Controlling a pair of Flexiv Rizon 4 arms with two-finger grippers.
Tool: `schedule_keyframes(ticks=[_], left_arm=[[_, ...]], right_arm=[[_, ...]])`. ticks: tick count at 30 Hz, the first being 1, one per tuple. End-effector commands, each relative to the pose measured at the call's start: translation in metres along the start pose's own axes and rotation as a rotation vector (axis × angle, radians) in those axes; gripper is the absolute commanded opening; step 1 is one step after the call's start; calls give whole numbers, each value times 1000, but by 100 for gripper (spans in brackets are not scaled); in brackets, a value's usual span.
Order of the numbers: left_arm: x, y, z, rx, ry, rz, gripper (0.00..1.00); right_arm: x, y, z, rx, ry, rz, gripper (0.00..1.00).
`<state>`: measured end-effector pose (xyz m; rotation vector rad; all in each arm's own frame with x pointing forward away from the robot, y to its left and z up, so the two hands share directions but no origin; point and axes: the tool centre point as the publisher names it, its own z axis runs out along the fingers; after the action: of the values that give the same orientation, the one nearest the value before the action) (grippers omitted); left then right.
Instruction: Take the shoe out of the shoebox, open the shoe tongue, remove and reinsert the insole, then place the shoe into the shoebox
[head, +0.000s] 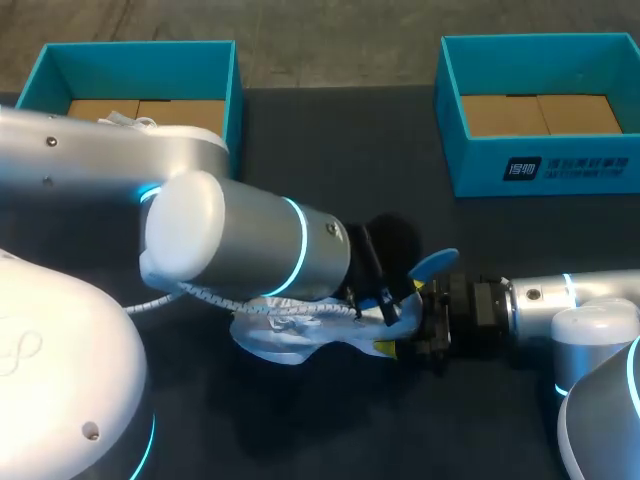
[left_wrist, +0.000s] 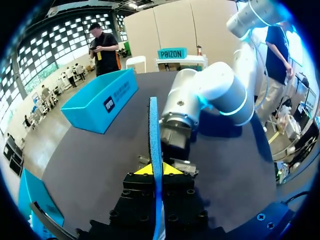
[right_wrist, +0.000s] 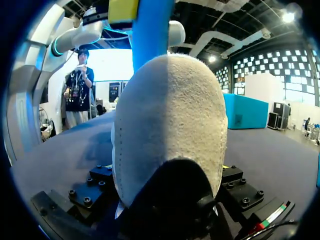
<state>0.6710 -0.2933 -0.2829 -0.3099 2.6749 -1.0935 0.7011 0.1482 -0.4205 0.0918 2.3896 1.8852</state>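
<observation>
White shoe (head: 285, 335) at the table's 6 o'clock. Right fingers (head: 384, 349) are clamped on its 3 o'clock end. Left fingers (left_wrist: 142, 170) are pinched on the blue insole (left_wrist: 154, 130), held on edge just above the shoe. Teal boxes stand at 11 (head: 232, 90) and 1 o'clock (head: 470, 165).

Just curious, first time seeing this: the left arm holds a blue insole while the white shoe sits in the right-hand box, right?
Not quite. The left gripper does hold the blue insole, but the white shoe is not in a box: the head view shows it out at the middle of the black table.
</observation>
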Motion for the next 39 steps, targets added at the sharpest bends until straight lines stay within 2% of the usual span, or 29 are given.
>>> schedule_keyframes(ticks=[1,3,6,12,21,26,32,39], left_arm=[[1,-7,-6,-6,62,-4,0],[0,-11,-9,3,171,-20,0],[-1,-17,-11,14,254,-47,0],[0,-27,-28,91,353,-76,0],[9,-57,-57,145,437,-22,0],[17,-71,-74,149,440,26,0],[15,-84,-92,144,494,75,0],[11,-104,-129,225,511,93,0]], right_arm=[[1,1,1,4,-1,0,0],[1,1,1,4,-1,0,0],[1,1,1,4,-1,0,0],[1,1,1,4,-1,0,0],[1,1,1,4,-1,0,0],[1,1,1,4,-1,0,0],[1,1,1,4,-1,0,0],[1,1,1,4,-1,0,0]])
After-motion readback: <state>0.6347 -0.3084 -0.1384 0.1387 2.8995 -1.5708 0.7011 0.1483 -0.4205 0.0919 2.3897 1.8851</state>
